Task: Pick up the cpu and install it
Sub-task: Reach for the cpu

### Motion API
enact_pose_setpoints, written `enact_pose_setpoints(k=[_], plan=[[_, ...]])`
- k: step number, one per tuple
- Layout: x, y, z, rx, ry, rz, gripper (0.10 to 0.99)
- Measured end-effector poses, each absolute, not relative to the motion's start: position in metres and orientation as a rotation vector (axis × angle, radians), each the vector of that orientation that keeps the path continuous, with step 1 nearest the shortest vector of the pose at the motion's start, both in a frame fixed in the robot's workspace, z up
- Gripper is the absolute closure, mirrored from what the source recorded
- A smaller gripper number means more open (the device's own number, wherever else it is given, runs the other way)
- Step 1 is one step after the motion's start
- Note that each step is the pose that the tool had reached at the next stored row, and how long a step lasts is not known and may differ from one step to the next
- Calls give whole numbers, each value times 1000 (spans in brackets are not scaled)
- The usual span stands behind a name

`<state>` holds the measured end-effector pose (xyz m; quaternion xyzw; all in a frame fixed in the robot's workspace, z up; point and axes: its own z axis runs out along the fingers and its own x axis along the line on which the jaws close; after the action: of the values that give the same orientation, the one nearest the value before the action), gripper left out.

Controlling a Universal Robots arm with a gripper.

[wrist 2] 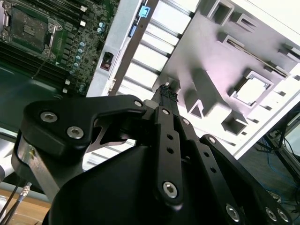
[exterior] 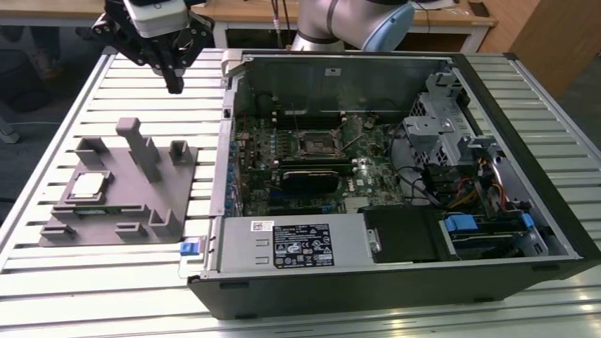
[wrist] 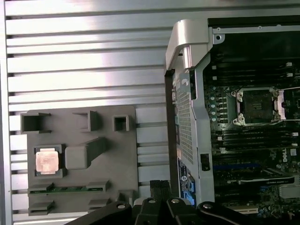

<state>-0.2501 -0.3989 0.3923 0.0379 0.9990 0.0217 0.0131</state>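
Observation:
The cpu (exterior: 87, 185) lies silvery side up in a square pocket of the grey tray (exterior: 141, 204), on the exterior view's left. Both wrist views show the cpu (wrist: 48, 161) (wrist 2: 251, 89) resting in its pocket. My gripper (exterior: 174, 86) hangs well above the slatted table, beyond the tray's far end and apart from the cpu. Its fingers (wrist 2: 165, 93) are shut together with nothing between them. The open motherboard socket (exterior: 317, 144) (wrist: 258, 105) sits inside the computer case.
The open black computer case (exterior: 395, 282) takes up the exterior view's middle and right, with a raised metal side wall (wrist: 185, 42) facing the tray. A green memory stick (wrist: 70, 189) lies in a tray slot. Grey posts (exterior: 141, 151) stand up from the tray.

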Motion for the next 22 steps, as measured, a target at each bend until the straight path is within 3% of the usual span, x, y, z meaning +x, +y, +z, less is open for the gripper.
enact_pose_setpoints(k=[22], plan=[[-263,-399,392,118,3112,68,980]])
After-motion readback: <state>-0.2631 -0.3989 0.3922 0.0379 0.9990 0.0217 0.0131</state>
